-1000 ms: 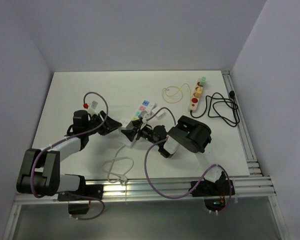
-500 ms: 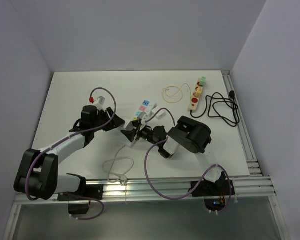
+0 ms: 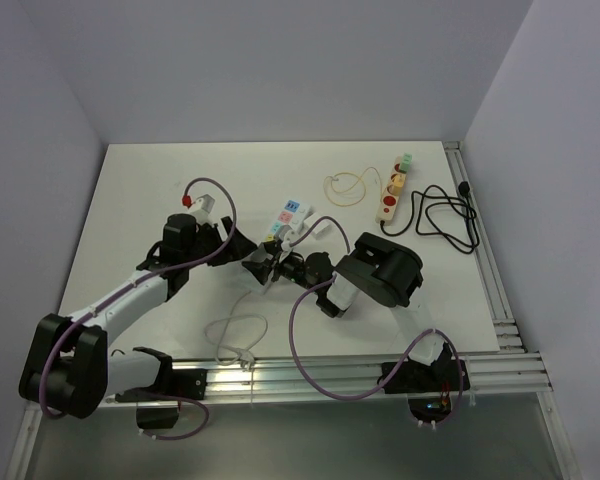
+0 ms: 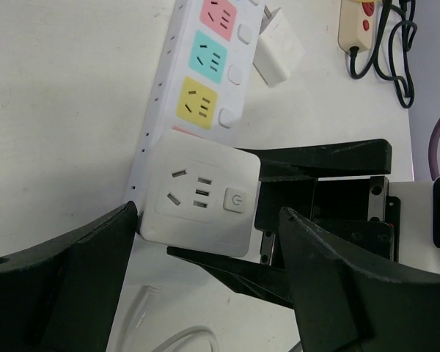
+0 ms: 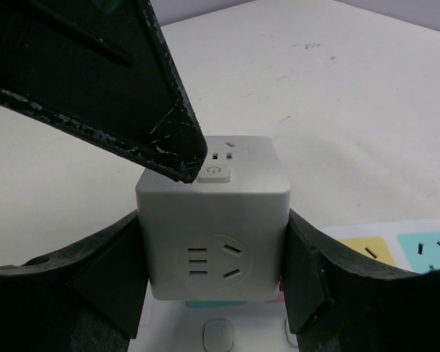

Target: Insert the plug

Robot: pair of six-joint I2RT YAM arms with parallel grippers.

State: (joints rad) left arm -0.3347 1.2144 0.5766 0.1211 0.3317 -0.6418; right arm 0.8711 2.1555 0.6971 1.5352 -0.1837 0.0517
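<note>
Right gripper (image 5: 213,282) clamps the cube plug (image 4: 198,192); left gripper (image 4: 209,218) hangs wide open around it, holding nothing.
I'd press straight down, keeping the cube square and the left fingers clear, until no gap shows beneath. In the top view it sits at the 7 o'clock end of the power strip (image 4: 209,55), my right arm reaching in from 3 o'clock.

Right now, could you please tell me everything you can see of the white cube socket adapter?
The white cube socket adapter looks like matte plastic with rounded edges. One face carries a multi-slot socket and a power button, and an adjoining face has a second socket. It sits squarely on one end of the white power strip, next to the yellow outlet. The right gripper clasps two opposite sides. The open left gripper straddles it, contact unclear.
</note>
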